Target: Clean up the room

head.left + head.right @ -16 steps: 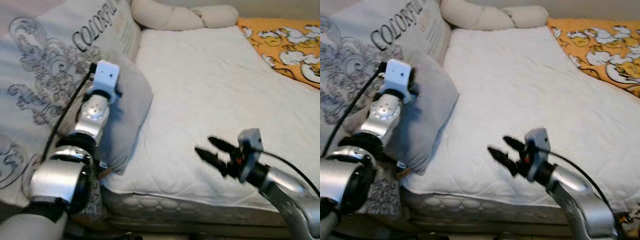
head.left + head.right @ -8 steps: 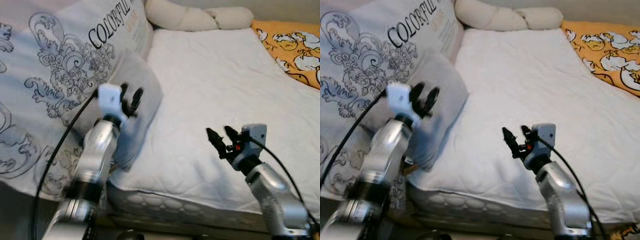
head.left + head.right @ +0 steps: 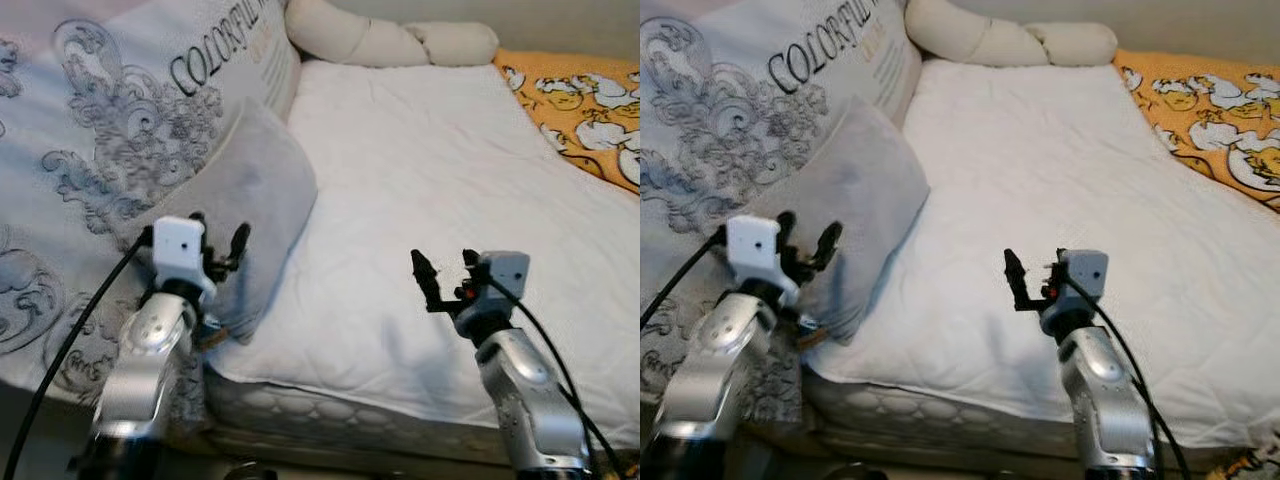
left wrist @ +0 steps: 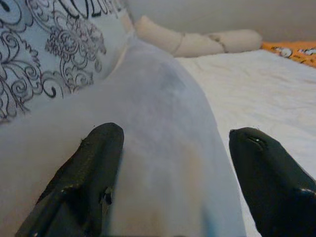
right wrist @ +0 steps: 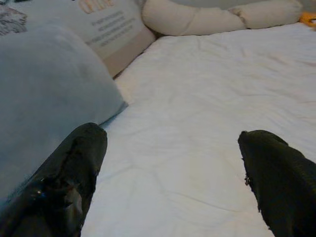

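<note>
Head views: grey pillow [image 3: 240,190] lies at the left edge of the bed [image 3: 420,170], leaning on a printed duvet [image 3: 90,130]; left claw [image 3: 218,250], fingers apart, sits just before the pillow's near corner, and right claw [image 3: 443,272], also spread, hovers over bare mattress w/ nothing held. Left wrist view: pillow fills the gap between both fingers [image 4: 89,173], not clamped. Right wrist view: mattress ahead, pillow to one side; step in hand looks like the left claw drawing back from the pillow, empty, so next move prob. keeps the left claw back and open, off the pillow.
</note>
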You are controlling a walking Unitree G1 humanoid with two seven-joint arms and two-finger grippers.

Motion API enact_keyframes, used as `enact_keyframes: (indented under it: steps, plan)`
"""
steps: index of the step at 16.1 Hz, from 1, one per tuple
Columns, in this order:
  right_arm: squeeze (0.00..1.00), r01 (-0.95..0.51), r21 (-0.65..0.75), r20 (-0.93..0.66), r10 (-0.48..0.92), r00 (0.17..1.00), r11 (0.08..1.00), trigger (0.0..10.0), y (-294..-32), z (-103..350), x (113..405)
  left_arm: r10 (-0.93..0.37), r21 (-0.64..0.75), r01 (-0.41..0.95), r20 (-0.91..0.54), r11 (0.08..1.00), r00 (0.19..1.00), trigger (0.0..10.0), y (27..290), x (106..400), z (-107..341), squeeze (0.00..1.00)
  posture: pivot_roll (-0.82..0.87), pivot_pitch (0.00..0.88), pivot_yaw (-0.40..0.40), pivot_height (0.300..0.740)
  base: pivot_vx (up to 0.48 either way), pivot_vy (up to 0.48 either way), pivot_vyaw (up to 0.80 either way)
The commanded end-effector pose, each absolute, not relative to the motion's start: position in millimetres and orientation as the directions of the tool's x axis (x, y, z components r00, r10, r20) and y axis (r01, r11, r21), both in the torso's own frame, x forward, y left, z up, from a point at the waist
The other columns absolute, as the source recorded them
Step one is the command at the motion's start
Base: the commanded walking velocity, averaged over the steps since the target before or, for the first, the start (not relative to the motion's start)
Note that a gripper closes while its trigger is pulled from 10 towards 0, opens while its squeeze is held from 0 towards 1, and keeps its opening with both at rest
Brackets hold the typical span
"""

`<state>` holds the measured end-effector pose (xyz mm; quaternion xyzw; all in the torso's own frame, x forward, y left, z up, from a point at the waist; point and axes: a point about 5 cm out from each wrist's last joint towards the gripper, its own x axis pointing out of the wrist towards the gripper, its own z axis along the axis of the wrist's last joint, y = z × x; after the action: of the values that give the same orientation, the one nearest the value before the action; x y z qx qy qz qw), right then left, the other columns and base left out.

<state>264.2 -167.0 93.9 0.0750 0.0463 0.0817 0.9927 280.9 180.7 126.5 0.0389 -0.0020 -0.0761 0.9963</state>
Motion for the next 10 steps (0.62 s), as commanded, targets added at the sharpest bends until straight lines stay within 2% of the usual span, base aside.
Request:
enact_keyframes:
  steps: [1, 6, 8, 10]
  plan:
    - [1.00, -0.149, 0.151, -0.067, 0.160, 0.985, 0.977, 10.0, -165, 96, 268, -0.159, 0.093, 0.157, 0.009, 0.983, 0.987, 10.0, 177, 280, 132, 1.00, -0.04, 0.000, 0.018, 0.740, 0.000, -0.281, 0.00]
    - [1.00, -0.170, 0.097, -0.028, 0.173, 0.984, 0.981, 10.0, -153, 97, 271, -0.123, 0.109, 0.123, -0.014, 0.986, 0.992, 10.0, 177, 281, 132, 1.00, -0.04, 0.000, 0.005, 0.740, 0.000, -0.278, 0.00]
    - [1.00, -0.125, 0.070, -0.026, 0.127, 0.992, 0.990, 10.0, -158, 94, 270, -0.076, 0.103, 0.082, -0.060, 0.991, 0.995, 10.0, 184, 278, 122, 1.00, -0.05, 0.000, 0.020, 0.740, 0.000, -0.279, 0.00]
    - [1.00, -0.103, 0.099, -0.066, 0.110, 0.992, 0.990, 10.0, -161, 88, 270, -0.065, 0.103, 0.074, -0.088, 0.992, 0.994, 10.0, 185, 275, 115, 1.00, -0.05, 0.000, 0.021, 0.740, 0.000, -0.279, 0.00]
